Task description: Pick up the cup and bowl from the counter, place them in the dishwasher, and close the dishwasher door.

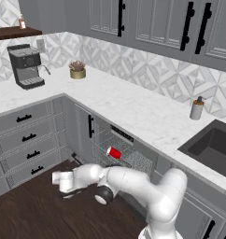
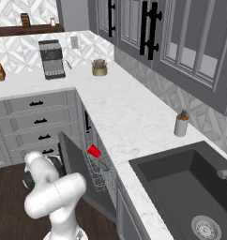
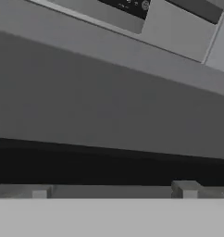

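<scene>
Fingers [image 3: 113, 189]: spread wide, nothing between them. In the hand view the two tips sit far apart at the bottom edge, one finger [image 3: 185, 188] to the right, the other to the left. Directly ahead of them is the flat grey dishwasher door [image 3: 100, 106], very close; whether the tips touch it I cannot tell. A black band runs across just above the tips.

In the left base view the hand [image 1: 63, 182] is low over the dark wood floor [image 1: 26, 214], at the outer face of the partly raised door. In the right base view the door [image 2: 80, 176] stands tilted, neither flat nor shut, with the white arm beside its outer face.

Beyond the door, past the fingers: the dishwasher [image 1: 126, 156] with its grey wire rack [image 1: 133, 161] exposed. The red cup [image 1: 114, 152] lies on its side in the rack, also seen from the right [image 2: 93, 150]. The bowl cannot be made out.

Above the dishwasher: the white marble tabletop [image 1: 133, 109]. Further out on it, a grey soap dispenser [image 1: 197, 108] next to the dark sink [image 1: 213, 144], a small potted plant [image 1: 78, 70] by the wall, and a coffee machine [image 1: 25, 66] in the far corner. Grey drawer cabinets [image 1: 24, 140] stand to the side of the hand.
</scene>
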